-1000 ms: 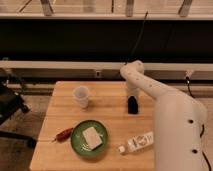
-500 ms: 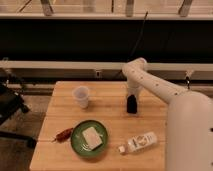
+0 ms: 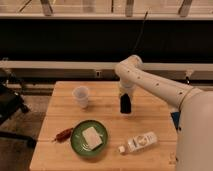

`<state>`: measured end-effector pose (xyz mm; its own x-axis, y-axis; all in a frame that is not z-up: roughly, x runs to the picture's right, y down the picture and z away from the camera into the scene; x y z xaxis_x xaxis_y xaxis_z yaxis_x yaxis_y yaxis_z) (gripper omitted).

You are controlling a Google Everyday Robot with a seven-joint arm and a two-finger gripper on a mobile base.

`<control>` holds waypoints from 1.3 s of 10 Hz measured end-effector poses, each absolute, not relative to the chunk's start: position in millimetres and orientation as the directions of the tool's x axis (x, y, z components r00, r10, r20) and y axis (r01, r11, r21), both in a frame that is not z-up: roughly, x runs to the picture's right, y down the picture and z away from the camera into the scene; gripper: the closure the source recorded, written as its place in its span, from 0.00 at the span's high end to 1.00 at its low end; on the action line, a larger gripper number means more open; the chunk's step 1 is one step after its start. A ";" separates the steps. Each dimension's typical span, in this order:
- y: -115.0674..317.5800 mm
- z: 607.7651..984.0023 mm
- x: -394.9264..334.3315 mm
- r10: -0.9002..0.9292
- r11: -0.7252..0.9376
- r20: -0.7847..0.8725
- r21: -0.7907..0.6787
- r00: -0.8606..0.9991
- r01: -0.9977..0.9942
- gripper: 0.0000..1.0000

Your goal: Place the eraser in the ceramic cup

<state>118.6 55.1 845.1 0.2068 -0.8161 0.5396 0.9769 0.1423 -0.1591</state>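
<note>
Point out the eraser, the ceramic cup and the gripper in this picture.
eraser (image 3: 125,106): camera view, middle of its black face.
ceramic cup (image 3: 81,97): camera view, left of the eraser, on its outer wall.
gripper (image 3: 125,96): camera view, between its fingertips, shut on the eraser's top.

The white arm's pincer (image 3: 125,97) grips the black eraser (image 3: 125,106) upright over the wooden table (image 3: 150,121). The ceramic cup (image 3: 81,96) stands well apart, beyond a green plate (image 3: 76,142).

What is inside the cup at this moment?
Nothing can be made out inside the cup; its wall hides the bottom. The eraser is outside the cup, upright over the table, and the gripper is shut on its top.
</note>
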 end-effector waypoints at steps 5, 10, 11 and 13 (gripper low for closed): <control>29.4 805.3 45.3 -0.866 0.082 0.490 -0.063 0.102 0.995 0.00; 10.4 796.9 -6.0 -0.882 0.028 0.472 0.025 0.013 0.999 0.00; 8.4 794.8 -14.7 -0.883 0.022 0.469 0.046 -0.002 0.999 0.00; 1.1 789.8 -36.4 -0.886 0.003 0.461 0.096 -0.042 0.995 0.00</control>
<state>-36.4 1.1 789.8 -0.0421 -0.8864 0.4610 0.9953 0.0028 0.0963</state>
